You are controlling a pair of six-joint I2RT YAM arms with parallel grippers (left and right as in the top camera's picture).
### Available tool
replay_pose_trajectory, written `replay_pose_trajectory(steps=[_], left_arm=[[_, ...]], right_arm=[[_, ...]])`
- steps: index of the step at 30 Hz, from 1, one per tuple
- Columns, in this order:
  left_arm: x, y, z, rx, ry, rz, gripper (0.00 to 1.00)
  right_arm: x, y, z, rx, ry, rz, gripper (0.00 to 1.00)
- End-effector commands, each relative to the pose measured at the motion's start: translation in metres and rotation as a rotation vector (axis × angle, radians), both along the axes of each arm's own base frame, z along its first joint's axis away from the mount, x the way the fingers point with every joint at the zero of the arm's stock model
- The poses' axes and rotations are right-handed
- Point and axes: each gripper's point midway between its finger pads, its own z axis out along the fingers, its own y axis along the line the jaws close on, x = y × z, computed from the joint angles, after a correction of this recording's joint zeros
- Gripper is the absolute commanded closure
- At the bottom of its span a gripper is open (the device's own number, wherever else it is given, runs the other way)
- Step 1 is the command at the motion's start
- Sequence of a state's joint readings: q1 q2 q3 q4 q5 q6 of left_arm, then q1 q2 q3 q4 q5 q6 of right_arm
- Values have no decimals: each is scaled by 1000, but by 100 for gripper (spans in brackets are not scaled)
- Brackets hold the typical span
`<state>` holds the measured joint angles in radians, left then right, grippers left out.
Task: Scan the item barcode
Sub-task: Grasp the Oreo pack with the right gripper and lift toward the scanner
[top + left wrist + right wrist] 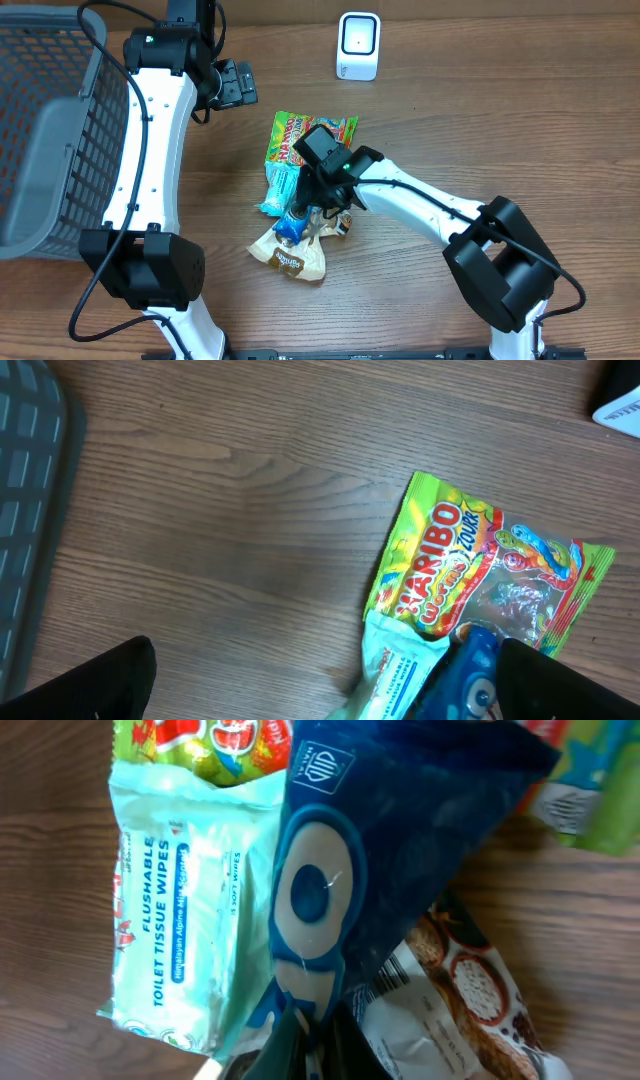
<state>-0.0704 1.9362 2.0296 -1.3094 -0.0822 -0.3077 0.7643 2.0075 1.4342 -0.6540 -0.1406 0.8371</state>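
Hidden or cut off:
- Grey mesh basket (60,130) at the table's (520,110) left edge. The overhead frame cuts it off on the left. The left wrist view catches only a sliver (25,510).
- Item pile at mid-table, nearer the front edge than the far one. The Haribo bag (312,135) (470,560) lies farthest back, its near end under the right arm's wrist.
- The wipes pack (279,188) (175,920) lies flat on the pile's left, partly tucked under the blue pouch (293,226) (390,840).
- The brown pouch (290,260) (470,1000) sits at the front, its top overlapped by the blue one. Its print is too blurred to read.
- White scanner (358,45) near the far edge, well apart from the pile. The left wrist view shows only a corner of it (620,405).

Tools:
- Left tool (238,84): near the far edge, left of the pile, with jaws spread wide and nothing between them. In its own view the fingers (100,680) are dark blurs at the bottom corners.
- Right tool (306,213) (305,1045): largely hidden from overhead by its own wrist. Its wrist view shows the jaws pinched tight on the blue pouch's body. The pouch lies over the wipes and the brown pouch. I cannot tell whether it is lifted clear of them.
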Motion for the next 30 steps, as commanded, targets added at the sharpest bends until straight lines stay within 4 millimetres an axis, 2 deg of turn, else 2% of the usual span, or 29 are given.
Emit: replay_pose_trajectory(steps=[1, 4, 10, 18, 25, 30], left_arm=[[2, -2, -2, -11, 3, 4, 0], [2, -2, -2, -10, 3, 5, 0], [2, -2, -2, -8, 3, 6, 0], [1, -2, -2, -8, 4, 6, 0], [1, -3, -2, -13, 7, 5, 0], [1, -10, -3, -55, 9, -11, 0]], right_arm=[[17, 5, 60, 101, -49, -10, 96], [15, 6, 93, 165, -39, 0, 96], [10, 2, 163, 403, 28, 47, 96], [14, -26, 209, 693, 181, 102, 96], [5, -41, 252, 933, 182, 300, 96], [-2, -49, 279, 1072, 174, 422, 96]])
